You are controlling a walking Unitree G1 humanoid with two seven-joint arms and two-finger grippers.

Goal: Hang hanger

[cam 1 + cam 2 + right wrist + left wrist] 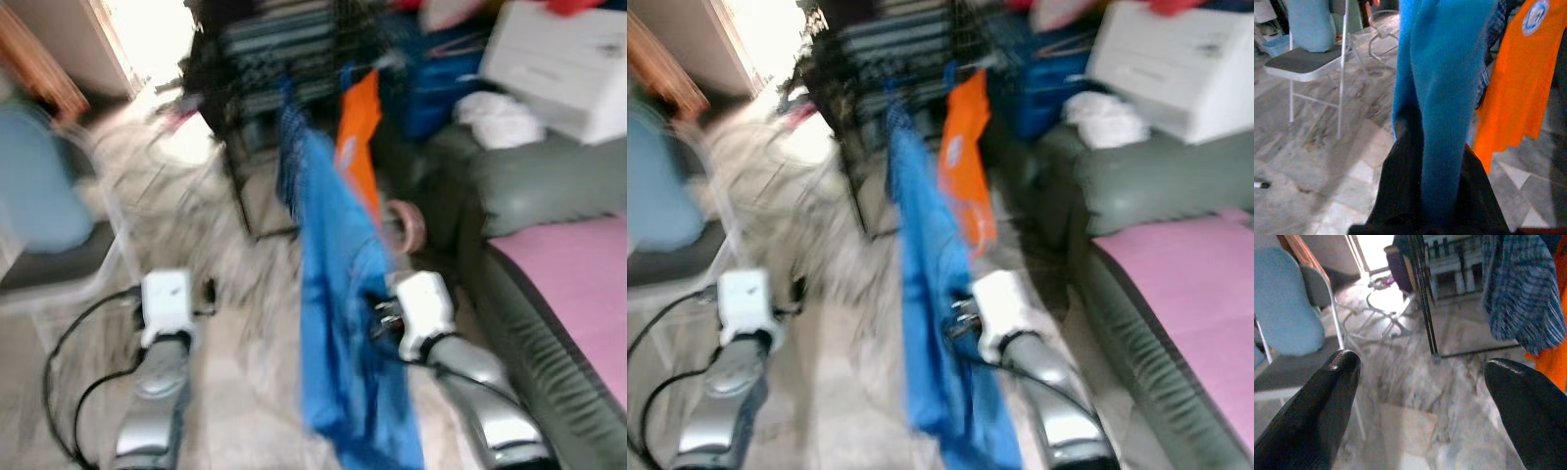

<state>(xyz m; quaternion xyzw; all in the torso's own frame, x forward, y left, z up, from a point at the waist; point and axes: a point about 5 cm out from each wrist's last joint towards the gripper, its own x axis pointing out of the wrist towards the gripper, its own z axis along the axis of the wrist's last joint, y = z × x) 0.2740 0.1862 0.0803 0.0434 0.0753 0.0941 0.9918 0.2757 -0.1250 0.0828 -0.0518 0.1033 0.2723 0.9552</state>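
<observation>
Hanger: not made out itself in the blurred head views; the blue garment (343, 323) presumably on it hangs in front of the right gripper (1435, 196). In the right wrist view the cloth drapes down between the black fingers (1396, 186), which are closed on it. Left gripper (1420, 401) is held low over the marble floor (1410, 396), fingers spread wide, holding nothing. Ahead: dark wire rack (284, 59) with an orange garment (358, 137) and a blue plaid cloth (1523, 289) hanging from it. Folding chair (1298, 347) at robot's left; green sofa (529, 186) with pink cover (578, 284) at right.
</observation>
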